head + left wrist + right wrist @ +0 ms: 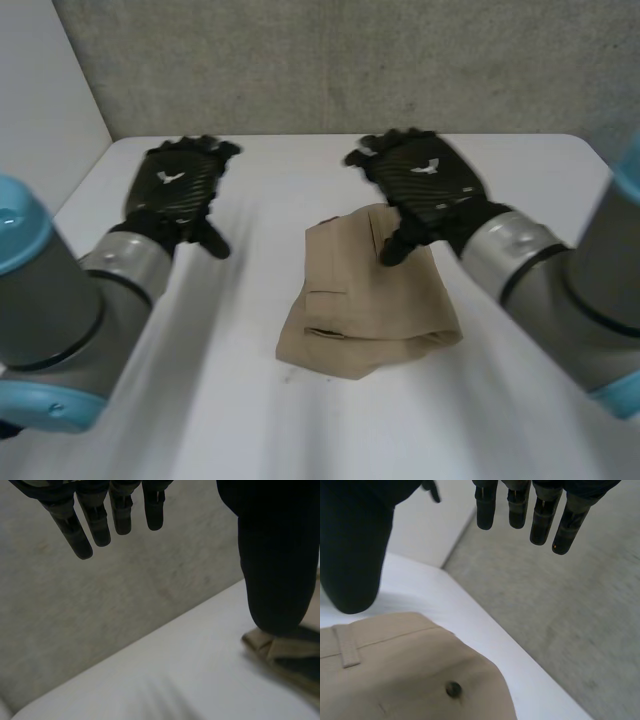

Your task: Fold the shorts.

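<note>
While its fingers (pixel 82 539) reach out straight and a little apart, with the thumb (pixel 275 560) standing well off from them, the left hand (pixel 176 190) grips nothing and hangs palm-down above the bare white table (pixel 250 400), to the left of the cloth and apart from it. The right hand (pixel 425 180) is equally slack: its fingers (pixel 520 510) point straight toward the grey wall (pixel 330 60), none curled, and its thumb (pixel 355 555) juts down on its own, with nothing caught between them. Seen from the head, that thumb hangs over the far right part of the shorts (pixel 365 300); whether its tip touches the cloth cannot be told. The shorts are tan and folded into a compact bundle that lies flat near the middle of the table, a little toward the right arm's side. A pocket slit (pixel 325 332) shows on the bundle's left half. From the right wrist, the cloth lies under the palm, showing a belt loop (pixel 347 647) and a small dark button (pixel 453 689) near its rounded edge, with a strip of white table between that edge and the wall. From the left wrist, a folded edge of the shorts lies on the table just past the thumb.
</note>
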